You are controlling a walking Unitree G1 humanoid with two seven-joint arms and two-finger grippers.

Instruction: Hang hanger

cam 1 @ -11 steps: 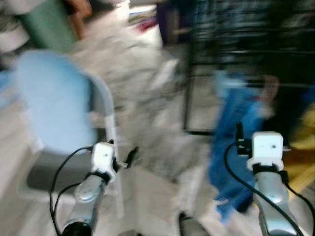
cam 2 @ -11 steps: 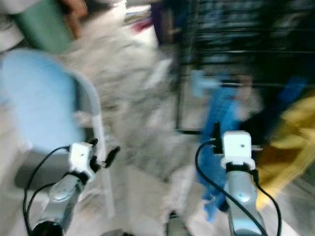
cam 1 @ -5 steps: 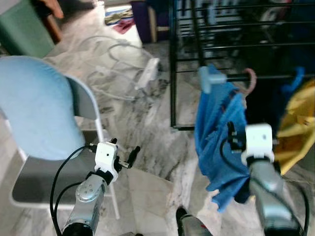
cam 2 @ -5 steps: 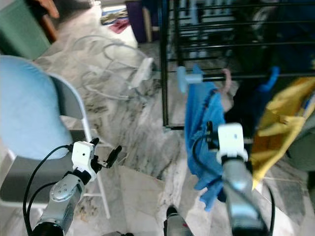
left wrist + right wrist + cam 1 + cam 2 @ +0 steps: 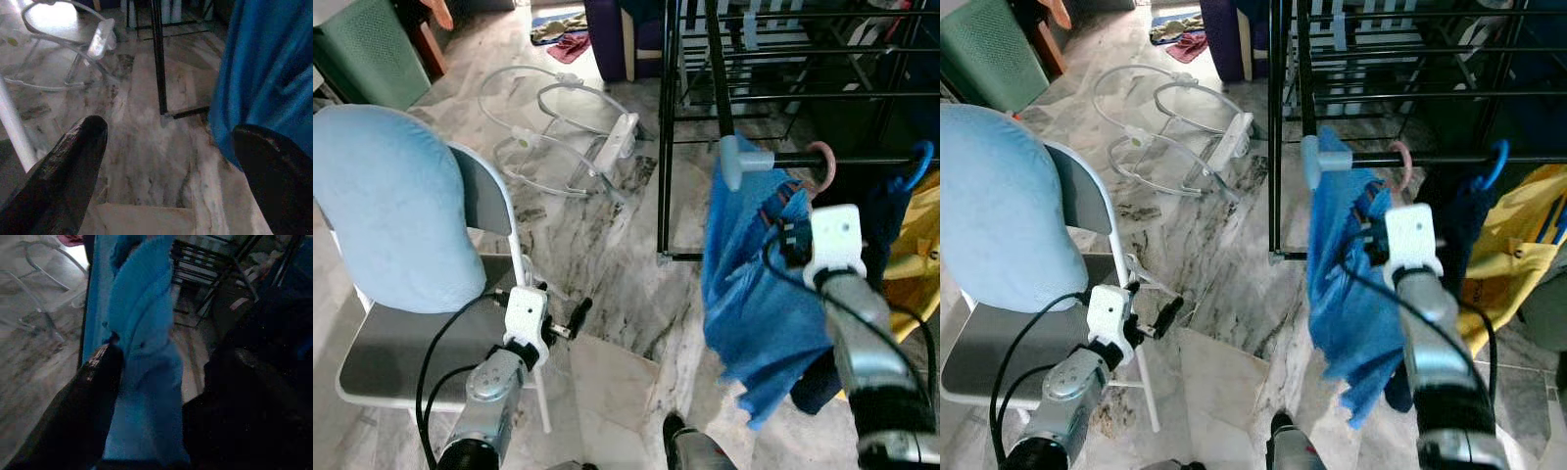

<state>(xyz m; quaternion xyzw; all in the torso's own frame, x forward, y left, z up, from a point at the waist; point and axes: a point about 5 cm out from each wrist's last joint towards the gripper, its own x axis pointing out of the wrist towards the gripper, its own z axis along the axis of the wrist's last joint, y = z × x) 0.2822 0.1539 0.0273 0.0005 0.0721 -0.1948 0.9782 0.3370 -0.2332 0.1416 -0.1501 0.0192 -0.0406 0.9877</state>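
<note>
The pink hanger (image 5: 820, 164) hooks over the rack rail (image 5: 862, 157), just past the rail's pale end cap, with the blue shirt (image 5: 754, 294) draped from it down toward the floor (image 5: 607, 235). The right gripper (image 5: 161, 382) is raised against the shirt just below the rail; in its wrist view the two fingers (image 5: 90, 396) stand on either side of a fold of blue cloth, but I cannot tell whether they clamp it or merely straddle it. The left gripper (image 5: 168, 161) hangs low, well away from the rail, beside the chair (image 5: 494, 206), its fingers spread wide around nothing. The hook looks seated on the rail, so the hanging seems nearly done. The risk now is in pulling away: if cloth is caught between the right fingers, a withdrawal could drag the shirt off the hanger or lift the hook from the rail. The hook also sits close to the rail's end, so a sideways tug toward the cap might slide it off. A blue hanger (image 5: 922, 157) and a yellow garment (image 5: 1518, 235) hang further along the rail.
</note>
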